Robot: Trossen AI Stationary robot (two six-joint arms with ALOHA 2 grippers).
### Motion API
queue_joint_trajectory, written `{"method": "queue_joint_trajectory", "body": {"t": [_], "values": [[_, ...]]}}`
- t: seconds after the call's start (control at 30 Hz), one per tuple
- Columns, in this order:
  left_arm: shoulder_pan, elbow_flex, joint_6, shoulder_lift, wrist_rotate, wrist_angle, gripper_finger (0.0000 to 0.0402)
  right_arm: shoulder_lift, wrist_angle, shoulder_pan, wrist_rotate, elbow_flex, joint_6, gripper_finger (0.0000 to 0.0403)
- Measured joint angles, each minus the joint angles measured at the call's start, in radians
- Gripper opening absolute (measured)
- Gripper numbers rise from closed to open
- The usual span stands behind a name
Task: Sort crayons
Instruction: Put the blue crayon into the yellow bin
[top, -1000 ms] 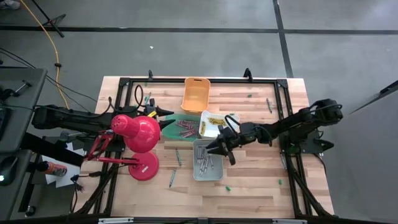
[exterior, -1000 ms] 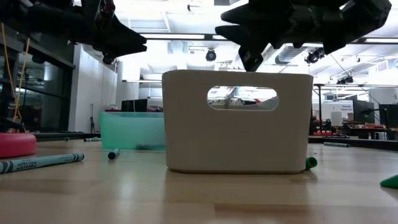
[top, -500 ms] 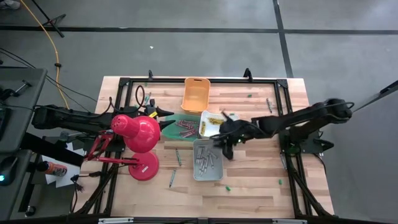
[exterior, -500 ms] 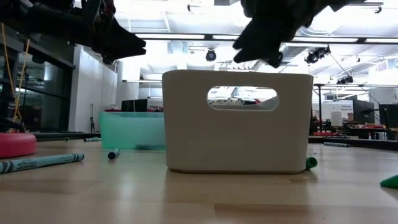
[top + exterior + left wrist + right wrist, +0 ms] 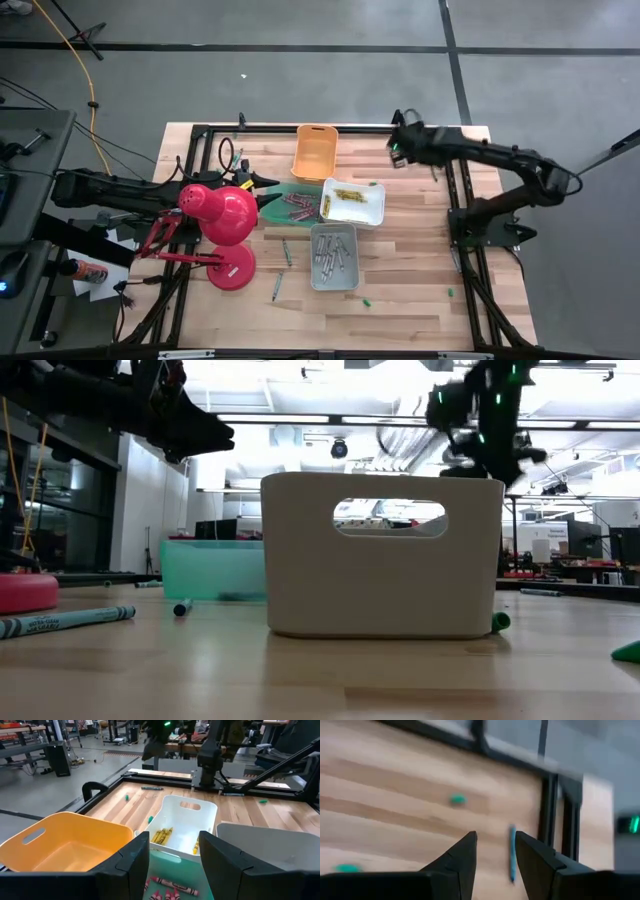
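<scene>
Four bins stand mid-table: orange [image 5: 314, 152], green [image 5: 290, 203] with pink crayons [image 5: 170, 887], white [image 5: 353, 202] with yellow crayons [image 5: 162, 836], and grey [image 5: 333, 257] with grey crayons. My left gripper [image 5: 172, 845] is open and empty, hovering over the green bin's near-left end [image 5: 265, 185]. My right gripper [image 5: 494, 845] is open and empty, raised above the table's far right part [image 5: 395, 148]. A blue crayon [image 5: 512, 852] lies flat on the wood ahead of its fingers.
A red desk lamp [image 5: 225, 215] stands at the left beside the bins. Loose crayons lie on the wood near the grey bin [image 5: 285, 250] [image 5: 277, 287]. Small green specks [image 5: 457, 798] are scattered about. A black frame [image 5: 455, 150] runs along the table's edges.
My right gripper has left its place over the grey bin. It has swung toward the table's far right corner, turning as it went. My left arm has kept still, and the bins have not moved.
</scene>
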Motion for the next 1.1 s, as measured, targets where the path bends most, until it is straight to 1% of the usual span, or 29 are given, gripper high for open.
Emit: {"method": "queue_joint_trajectory", "body": {"t": [0.07,0.17,0.23,0.3,0.37,0.47,0.67,0.87,0.93,1.1], "values": [[0.0,0.0,0.001,0.0,0.0,0.0,0.0161,0.0,0.01,-0.142,-0.115,-0.033,-0.046,0.0128],[0.0,0.0,0.001,0.0,0.0,-0.002,0.0161,0.0,0.068,-0.304,-0.256,-0.092,-0.087,0.0128],[0.002,0.0,0.002,0.0,0.0,-0.002,0.0161,0.0,0.105,-0.372,-0.311,-0.133,-0.101,0.0128],[0.002,0.0,0.002,0.0,0.0,-0.002,0.0161,0.0,0.162,-0.411,-0.33,-0.177,-0.103,0.0128],[0.002,0.0,0.002,0.0,0.0,-0.001,0.0161,0.0,0.216,-0.432,-0.332,-0.223,-0.104,0.0128],[0.002,0.0,0.0,0.0,0.0,0.002,0.0161,0.001,0.282,-0.428,-0.313,-0.27,-0.103,0.0128],[0.002,0.0,0.0,0.0,0.0,0.005,0.0161,0.008,0.345,-0.434,-0.279,-0.354,-0.077,0.0128],[0.002,0.0,-0.001,0.0,-0.001,0.005,0.0161,0.094,0.479,-0.447,-0.27,-0.451,-0.082,0.0128],[0.002,0.0,0.0,0.0,-0.001,0.005,0.0161,0.122,0.517,-0.445,-0.262,-0.462,-0.086,0.0128],[0.002,0.0,0.0,0.0,-0.001,0.005,0.0161,0.158,0.525,-0.445,-0.245,-0.461,-0.123,0.0128]]}}
